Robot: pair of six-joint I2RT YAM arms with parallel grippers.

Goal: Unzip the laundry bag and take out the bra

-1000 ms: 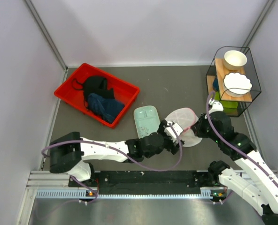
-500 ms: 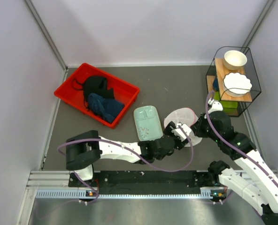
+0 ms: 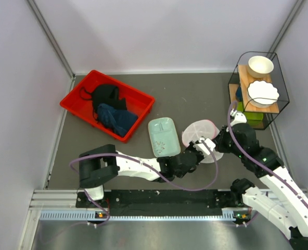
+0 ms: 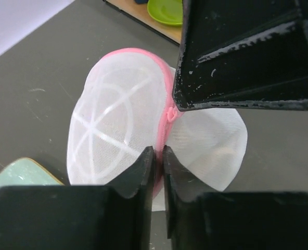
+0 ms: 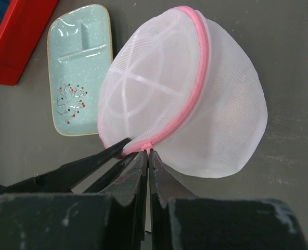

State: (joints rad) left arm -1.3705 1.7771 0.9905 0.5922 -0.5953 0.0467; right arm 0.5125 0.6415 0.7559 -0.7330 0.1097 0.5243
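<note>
You have the laundry bag (image 3: 200, 129) right of centre on the table (image 3: 195, 96), toward its near edge, just beside the mint tray (image 3: 162, 136). Your 2 grippers meet at its pink trim (image 5: 198, 78): the left gripper (image 4: 157, 156) has its fingers narrow around the trim, and the right gripper (image 5: 146, 156) is pinched tight on it.

The round white mesh laundry bag (image 3: 196, 130) lay just right of the mint green rectangular tray (image 3: 162, 136); the red plastic bin (image 3: 128, 94) holding dark garments (image 3: 112, 112) sat behind, further left.
</note>
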